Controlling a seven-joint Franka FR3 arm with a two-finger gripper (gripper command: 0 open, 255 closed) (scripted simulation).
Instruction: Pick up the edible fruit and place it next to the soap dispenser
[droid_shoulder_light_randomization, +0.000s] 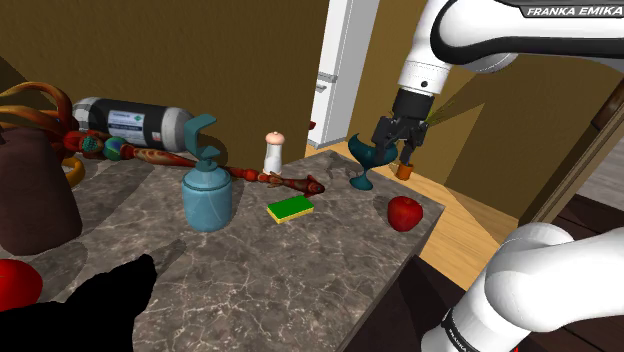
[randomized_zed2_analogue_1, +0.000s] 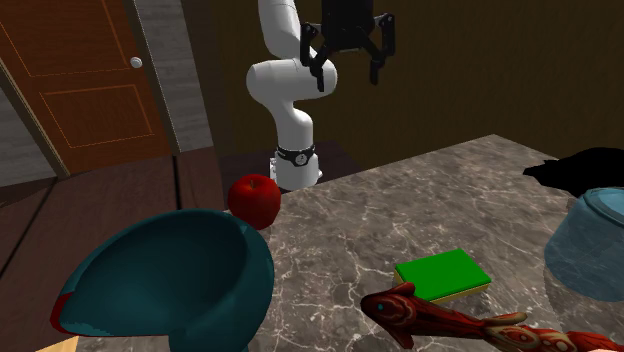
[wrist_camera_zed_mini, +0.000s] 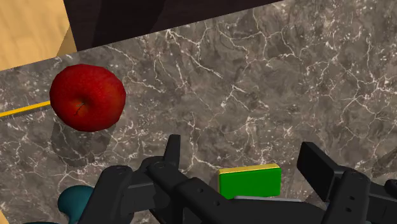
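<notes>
Claw (randomized_zed2_analogue_1: 348, 75) apart, hovering | red apple (droid_shoulder_light_randomization: 404, 212) on counter (droid_shoulder_light_randomization: 300, 270) near teal goblet (droid_shoulder_light_randomization: 363, 152) | teal soap dispenser (droid_shoulder_light_randomization: 207, 197) well apart

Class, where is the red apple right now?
In the shoulder view, the apple sits near the right edge of the counter, right of the green sponge.

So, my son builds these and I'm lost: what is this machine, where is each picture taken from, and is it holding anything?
It is a white robot arm with a black two-finger gripper, drawn by a simulator. One camera looks over its shoulder, a second faces it across the dark marble counter, a third sits on the hand. On the counter lie a red apple, a green and yellow sponge, a teal soap dispenser and a teal goblet. The gripper is open above the counter and holds nothing.
</notes>
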